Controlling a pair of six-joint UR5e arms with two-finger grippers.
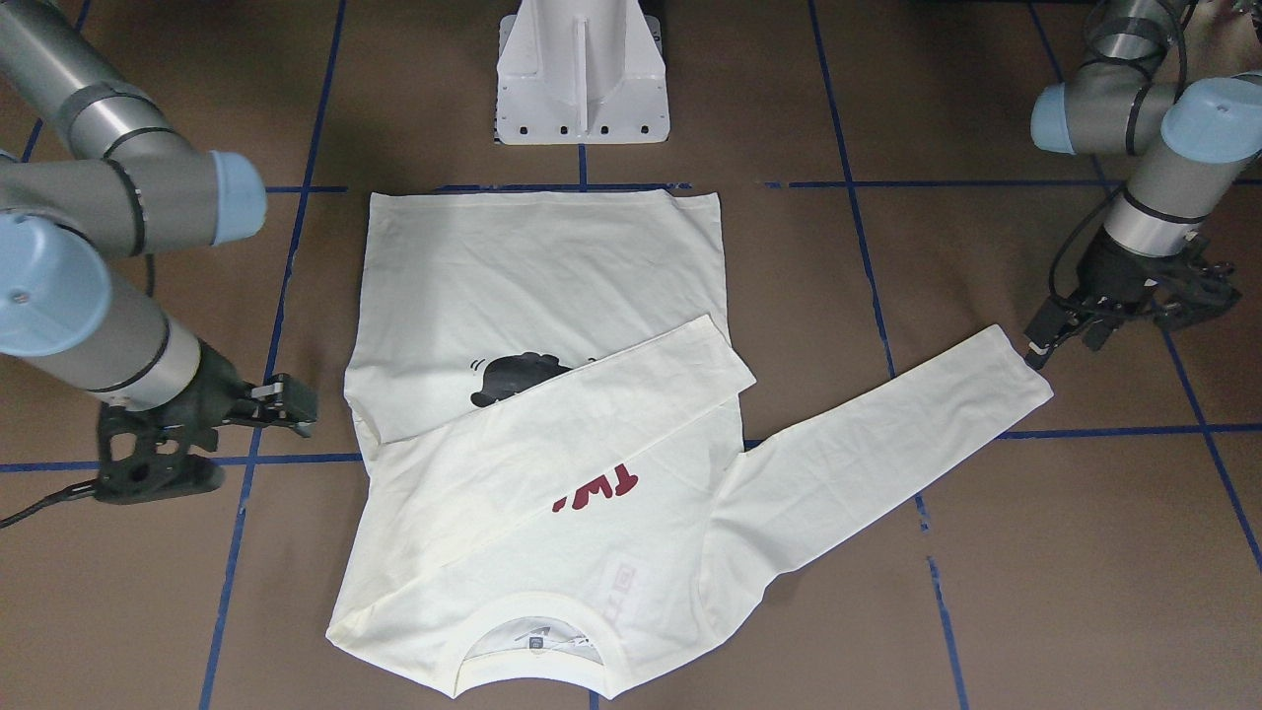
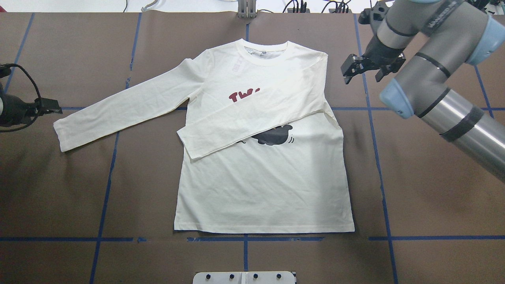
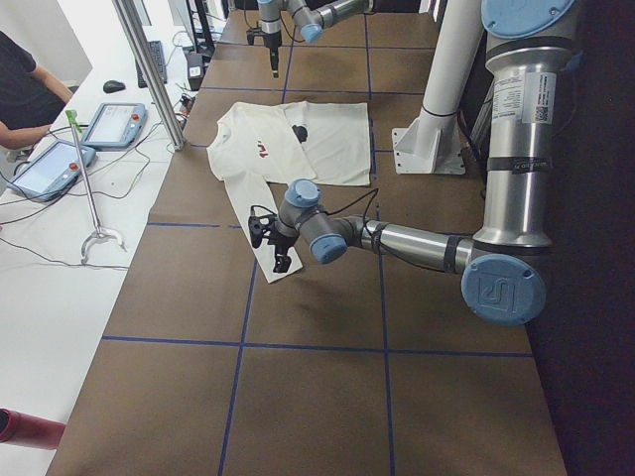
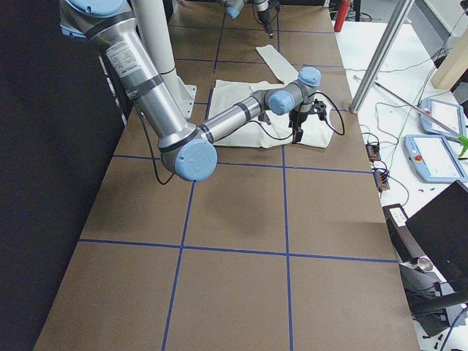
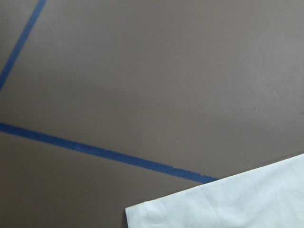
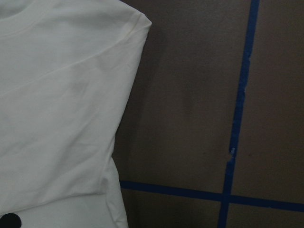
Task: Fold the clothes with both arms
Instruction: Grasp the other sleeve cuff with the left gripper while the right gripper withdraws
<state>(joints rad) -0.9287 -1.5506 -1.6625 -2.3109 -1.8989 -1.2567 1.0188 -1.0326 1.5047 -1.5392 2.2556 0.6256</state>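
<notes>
The cream-white long-sleeved T-shirt [image 2: 268, 177] lies flat and face up on the brown table, with the cat print and part of the red lettering showing. One sleeve [image 2: 252, 122] is folded across the chest. The other sleeve [image 2: 126, 106] stretches out flat toward my left arm. My left gripper [image 2: 55, 108] [image 1: 1065, 340] is open and empty, just beyond that sleeve's cuff [image 5: 228, 204] and apart from it. My right gripper [image 2: 365, 73] [image 1: 296, 404] is open and empty, beside the shirt's shoulder [image 6: 61, 95] on the folded sleeve's side, not touching the cloth.
The white pedestal base [image 1: 582, 79] stands at the robot's side of the table, just behind the shirt's hem. Blue tape lines [image 2: 375, 157] grid the brown tabletop. A bench with tablets [image 3: 114, 124], a metal pole and a seated person lies beyond the collar side.
</notes>
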